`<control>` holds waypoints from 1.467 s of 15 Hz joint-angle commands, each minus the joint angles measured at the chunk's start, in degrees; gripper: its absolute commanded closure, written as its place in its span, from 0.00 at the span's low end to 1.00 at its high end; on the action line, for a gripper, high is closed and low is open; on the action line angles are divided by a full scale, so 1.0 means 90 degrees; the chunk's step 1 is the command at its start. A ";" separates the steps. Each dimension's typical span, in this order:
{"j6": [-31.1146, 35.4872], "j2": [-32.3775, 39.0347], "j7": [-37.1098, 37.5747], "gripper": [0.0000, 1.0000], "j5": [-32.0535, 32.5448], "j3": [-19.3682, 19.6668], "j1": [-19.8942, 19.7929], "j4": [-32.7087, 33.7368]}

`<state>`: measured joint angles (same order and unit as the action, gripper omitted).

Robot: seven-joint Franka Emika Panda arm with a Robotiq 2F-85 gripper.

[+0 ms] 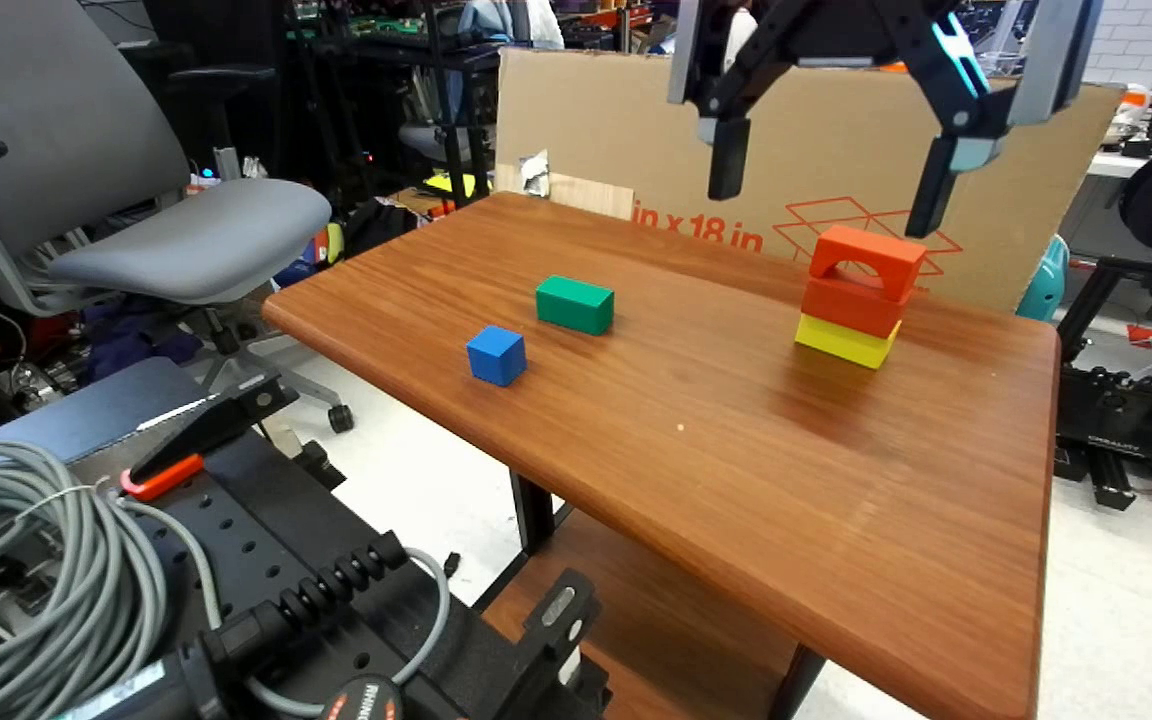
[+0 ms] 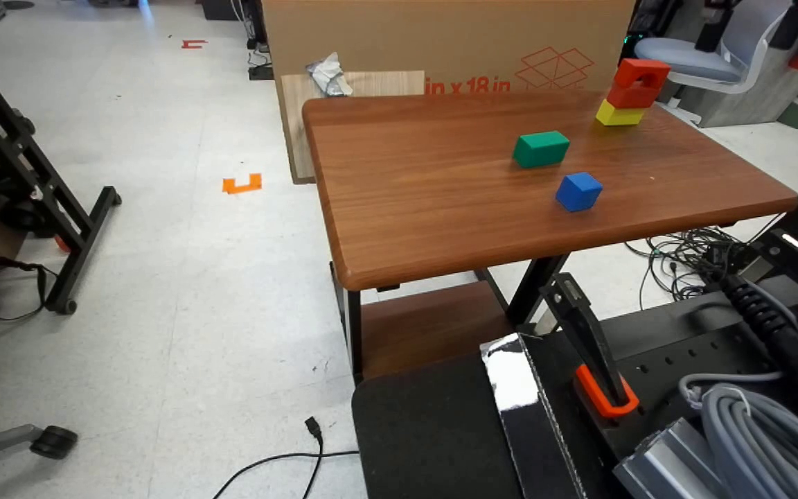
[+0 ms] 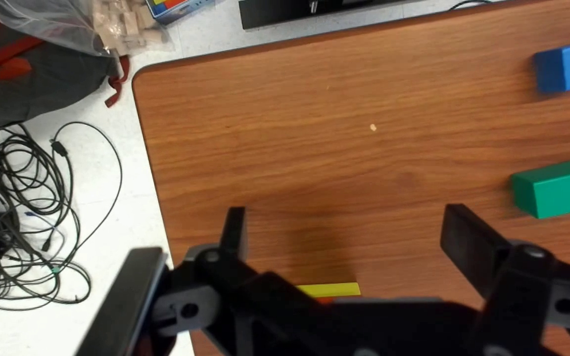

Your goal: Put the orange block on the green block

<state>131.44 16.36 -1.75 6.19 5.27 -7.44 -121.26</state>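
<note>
Hand (image 3: 345,220) hangs spread, orange block (image 1: 871,247) and green block (image 1: 574,306) roughly lengthwise along the table (image 1: 706,370).

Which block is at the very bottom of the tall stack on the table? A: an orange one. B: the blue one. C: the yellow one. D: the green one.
C: in both exterior views the yellow block sits right on the table, with the orange-red slab and then the arched orange block piled above it.
</note>
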 commanded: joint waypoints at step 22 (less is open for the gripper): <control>-0.1221 0.2552 -0.0343 0.00 -0.0206 -0.0082 -0.0071 0.3266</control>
<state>123.57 36.75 -3.12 5.51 5.36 -7.56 -96.42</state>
